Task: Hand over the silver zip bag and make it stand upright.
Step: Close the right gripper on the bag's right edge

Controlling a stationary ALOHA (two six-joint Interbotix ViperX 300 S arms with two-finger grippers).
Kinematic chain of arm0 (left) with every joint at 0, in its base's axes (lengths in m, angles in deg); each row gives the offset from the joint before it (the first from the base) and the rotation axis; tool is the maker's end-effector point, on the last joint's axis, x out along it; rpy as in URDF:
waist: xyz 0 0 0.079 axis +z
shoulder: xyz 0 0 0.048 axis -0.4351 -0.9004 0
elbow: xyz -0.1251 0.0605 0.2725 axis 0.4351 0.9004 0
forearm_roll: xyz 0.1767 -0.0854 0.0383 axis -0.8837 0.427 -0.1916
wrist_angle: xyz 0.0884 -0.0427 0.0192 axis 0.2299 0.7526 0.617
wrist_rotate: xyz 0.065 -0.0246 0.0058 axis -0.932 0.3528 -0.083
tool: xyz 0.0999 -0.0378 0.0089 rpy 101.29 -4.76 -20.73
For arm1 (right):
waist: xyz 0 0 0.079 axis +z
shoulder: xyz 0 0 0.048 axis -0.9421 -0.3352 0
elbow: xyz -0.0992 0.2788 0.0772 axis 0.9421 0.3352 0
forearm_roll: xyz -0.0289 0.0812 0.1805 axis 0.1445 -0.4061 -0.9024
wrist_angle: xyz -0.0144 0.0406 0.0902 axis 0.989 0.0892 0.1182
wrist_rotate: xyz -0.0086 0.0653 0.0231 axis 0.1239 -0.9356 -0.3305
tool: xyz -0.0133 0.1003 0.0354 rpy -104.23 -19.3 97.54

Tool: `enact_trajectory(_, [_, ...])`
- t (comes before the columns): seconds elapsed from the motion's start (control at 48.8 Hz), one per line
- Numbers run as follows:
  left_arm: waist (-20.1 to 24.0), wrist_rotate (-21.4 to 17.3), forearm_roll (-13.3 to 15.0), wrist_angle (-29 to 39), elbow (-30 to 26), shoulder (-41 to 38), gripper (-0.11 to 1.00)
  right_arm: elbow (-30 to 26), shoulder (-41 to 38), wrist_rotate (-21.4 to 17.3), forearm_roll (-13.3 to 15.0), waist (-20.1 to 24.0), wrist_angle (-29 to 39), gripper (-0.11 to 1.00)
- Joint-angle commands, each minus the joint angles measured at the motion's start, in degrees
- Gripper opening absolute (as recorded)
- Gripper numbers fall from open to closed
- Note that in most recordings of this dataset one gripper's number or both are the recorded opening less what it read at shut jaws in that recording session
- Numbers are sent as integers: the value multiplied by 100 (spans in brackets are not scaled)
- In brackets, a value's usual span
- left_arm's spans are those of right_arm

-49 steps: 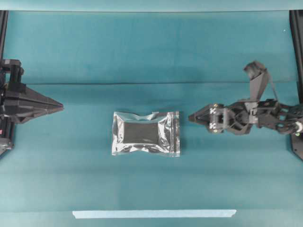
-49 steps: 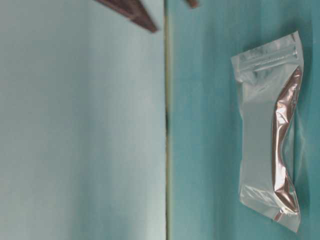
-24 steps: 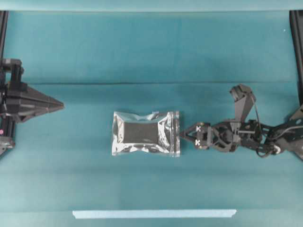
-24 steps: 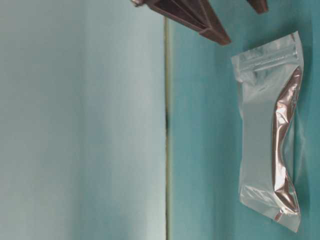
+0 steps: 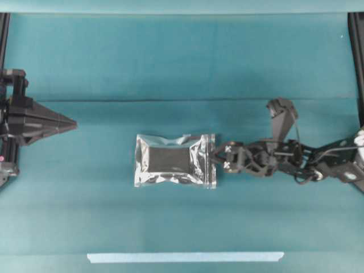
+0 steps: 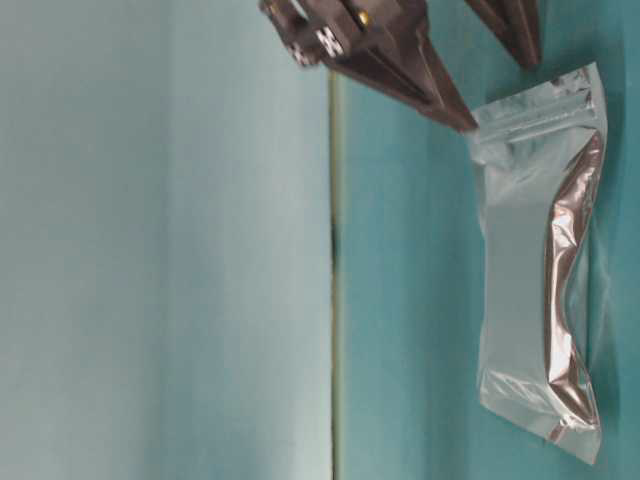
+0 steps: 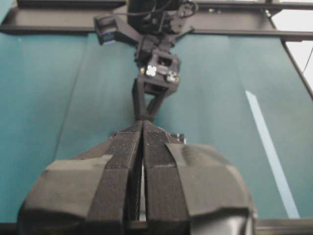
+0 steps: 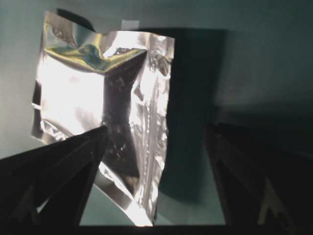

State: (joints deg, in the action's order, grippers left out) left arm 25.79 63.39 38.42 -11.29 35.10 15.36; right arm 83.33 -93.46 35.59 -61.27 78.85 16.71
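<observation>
The silver zip bag (image 5: pixel 175 160) lies flat on the teal table, with its zip strip on the side toward my right arm. My right gripper (image 5: pixel 216 157) is open, low over the table, with its tips at the bag's zip edge. In the right wrist view the bag (image 8: pixel 98 98) fills the upper left and its zip end reaches between the two spread fingers (image 8: pixel 73 161); the gripper (image 8: pixel 156 134) holds nothing. At table level one finger (image 6: pixel 440 95) touches the bag's top corner (image 6: pixel 540 260). My left gripper (image 5: pixel 71 124) is shut and empty at the far left, pointing toward the bag; it also shows in the left wrist view (image 7: pixel 142 126).
A pale tape strip (image 5: pixel 185 257) lies along the front of the table, also in the left wrist view (image 7: pixel 269 147). A fold line crosses the teal cloth (image 5: pixel 182 100) behind the bag. Black frame posts stand at both sides.
My right arm has reached left and come down, bringing its open fingers from well short of the bag to its zip edge. The bag and my left arm have not moved.
</observation>
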Motion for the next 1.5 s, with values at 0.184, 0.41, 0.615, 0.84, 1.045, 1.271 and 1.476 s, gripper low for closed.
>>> enact_trajectory(0.184, [70,-9,-9,-26,-62,9,-1,-439,-378,-53,53,-26,-35,91])
enact_trajectory(0.41, [70,-9,-9,-26,-35,9,-1,-589,-571,-53,53,-35,0,91])
enact_trajectory(0.615, [79,-9,-9,-26,-35,18,-1,-606,-598,-53,44,-35,9,91])
enact_trajectory(0.84, [79,-9,-9,-26,-26,18,-1,-580,-580,-70,9,-44,114,90])
enact_trajectory(1.045, [79,0,-9,-26,-35,26,-1,-580,-571,-70,-35,-62,360,83])
enact_trajectory(1.271, [97,0,-9,-26,-26,26,-1,-527,-545,-26,-141,-229,519,33])
enact_trajectory(1.476, [132,0,-9,-26,-35,26,-1,-519,-439,9,-114,-325,510,2])
